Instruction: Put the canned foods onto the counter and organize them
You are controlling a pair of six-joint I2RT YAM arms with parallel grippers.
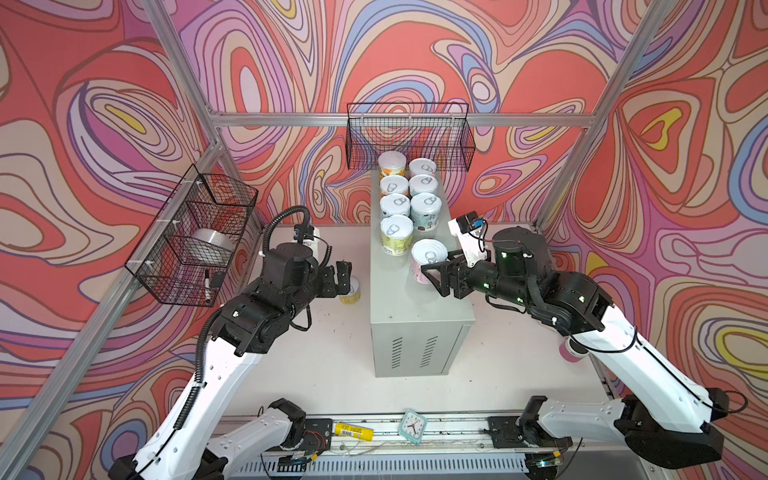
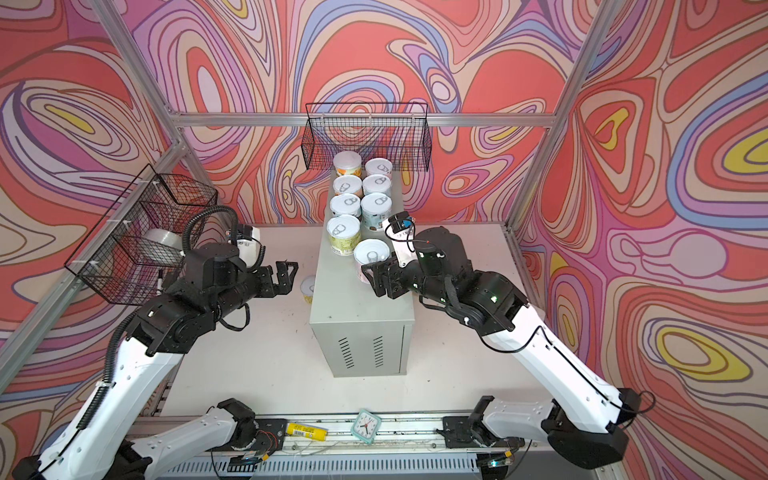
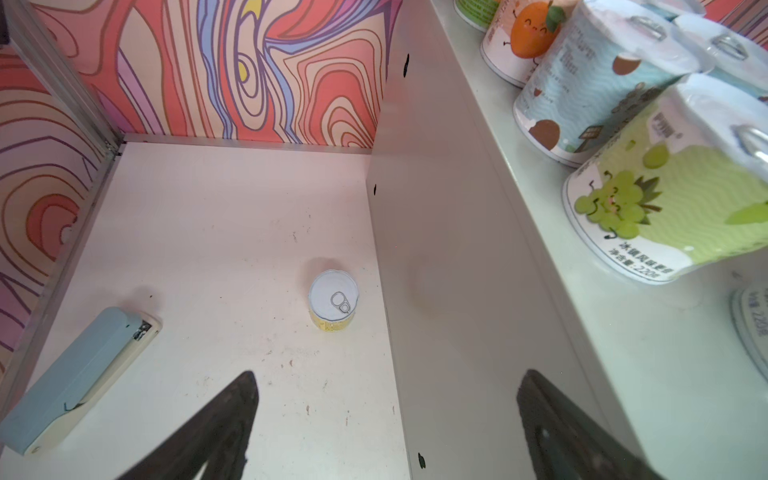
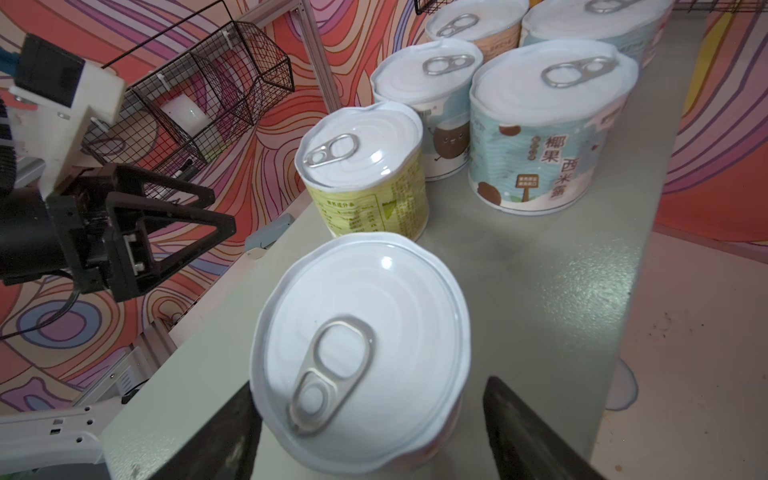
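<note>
White table (image 1: 332, 365) lies under both arms. Grey-green counter (image 1: 419, 316) stands on it between the two claws: its side wall runs just beside the left claw (image 1: 343, 278), and its glossy top passes under the right claw (image 1: 434, 278). Black wire basket (image 1: 195, 232) hangs on the frame on the left claw's outer side, well apart from it.

Left claw hangs above the table with its jaws spread wide and nothing between them. Right claw sits low over the counter top, jaws set either side of a pink can (image 1: 428, 257) standing upright there. One finger (image 4: 224, 436) looks to be against the can's rim while the other seems to leave a sliver of gap, so the claw does not grip the can but only brackets it.

Blue stapler (image 3: 79, 374) lies flat on the table, on the left claw's outer side.

Seven other cans (image 1: 395, 206) stand upright on the counter beyond the right claw, in two rows side by side that reach its far end; the pink can heads the row on the right claw's side.

Yellow can (image 1: 350, 291) stands upright on the table just below and ahead of the left claw, near the counter wall but not touching it.
</note>
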